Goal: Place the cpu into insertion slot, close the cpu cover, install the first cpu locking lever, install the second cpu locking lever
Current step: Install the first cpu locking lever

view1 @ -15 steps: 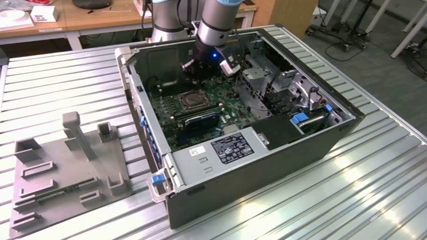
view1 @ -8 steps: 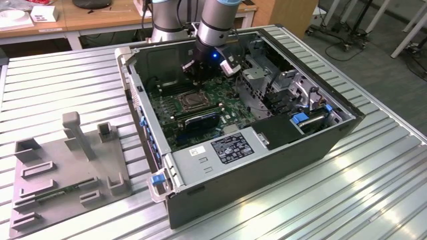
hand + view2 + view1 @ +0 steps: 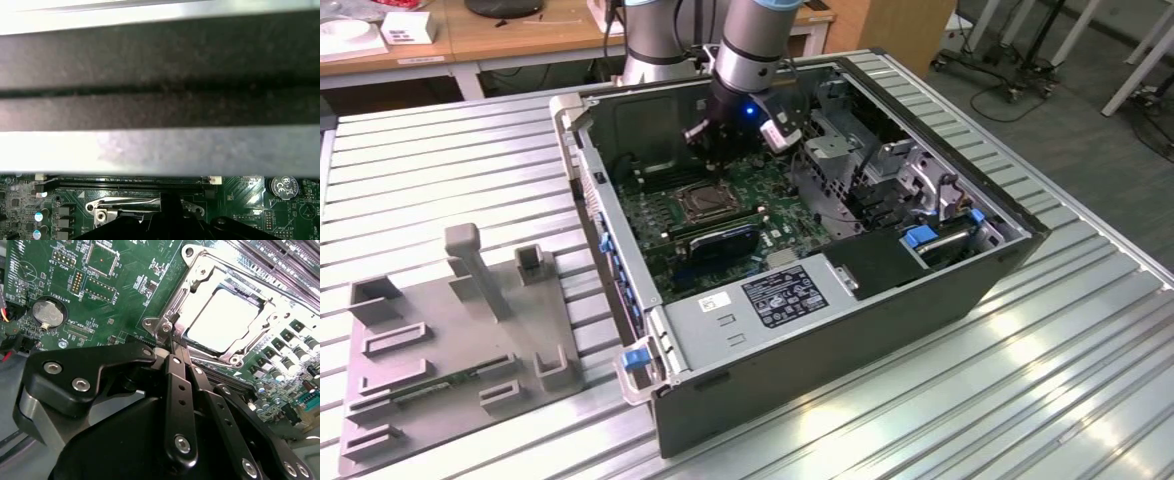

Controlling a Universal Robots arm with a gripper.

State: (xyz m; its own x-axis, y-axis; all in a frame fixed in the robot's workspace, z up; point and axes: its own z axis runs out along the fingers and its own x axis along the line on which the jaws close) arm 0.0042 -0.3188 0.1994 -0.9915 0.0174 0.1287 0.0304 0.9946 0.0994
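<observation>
— Silver slats make up the table (image 3: pixel 427 170), right? Where are you?
— Yes. I reach down into the open computer case (image 3: pixel 854 330), at the upper middle of the exterior view. My gripper (image 3: pixel 172 342) has its jaws pressed together, with the tips right at a corner of the insertion slot (image 3: pixel 698 203).
— And the cpu?
— The cpu (image 3: pixel 220 320) lies flat in that slot, shining white. The cpu cover (image 3: pixel 192 280) looks folded down around it, but the glare makes that hard to tell.
— What else?
— The green board (image 3: pixel 125 285) lies all around the slot. A grey holder (image 3: pixel 454 340) sits on the table at the exterior view's lower left, well apart from the case.
</observation>
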